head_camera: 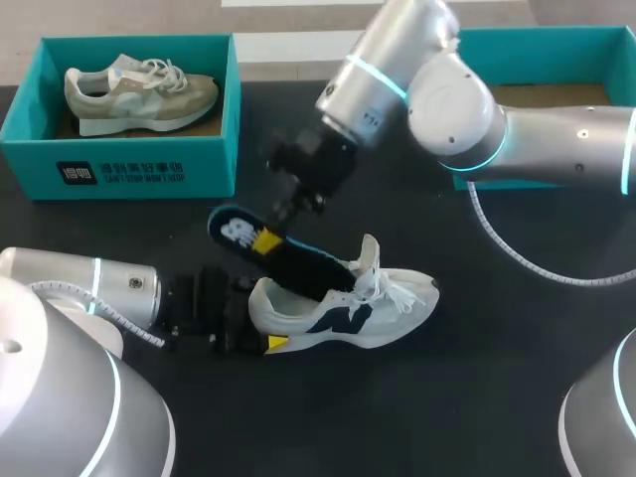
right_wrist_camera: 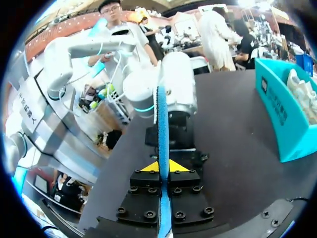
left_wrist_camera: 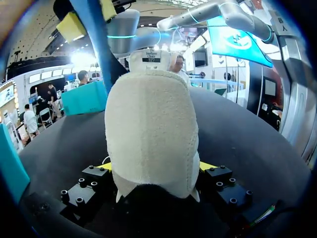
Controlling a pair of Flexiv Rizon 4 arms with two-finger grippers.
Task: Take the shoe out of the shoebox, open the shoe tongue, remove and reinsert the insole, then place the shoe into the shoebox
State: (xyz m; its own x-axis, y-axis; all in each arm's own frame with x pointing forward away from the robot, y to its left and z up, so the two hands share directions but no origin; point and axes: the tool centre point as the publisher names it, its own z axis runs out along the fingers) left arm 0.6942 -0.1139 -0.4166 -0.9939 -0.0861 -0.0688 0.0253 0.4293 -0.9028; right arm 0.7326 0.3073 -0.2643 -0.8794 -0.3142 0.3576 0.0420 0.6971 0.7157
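Observation:
A white sneaker with a dark logo stands upright on the black table, toe to the right. My left gripper is shut on its heel. In the left wrist view the fleecy heel fills the gap between the yellow tips of that gripper. My right gripper is shut on the back end of the blue-and-black insole. The insole slants up out of the shoe's opening. Seen edge-on in the right wrist view, the insole is pinched between the yellow tips of the gripper.
A teal shoebox stands at the back left and holds a grey-green sneaker. A second teal box sits at the back right, behind my right arm. A white cable curls on the table to the right.

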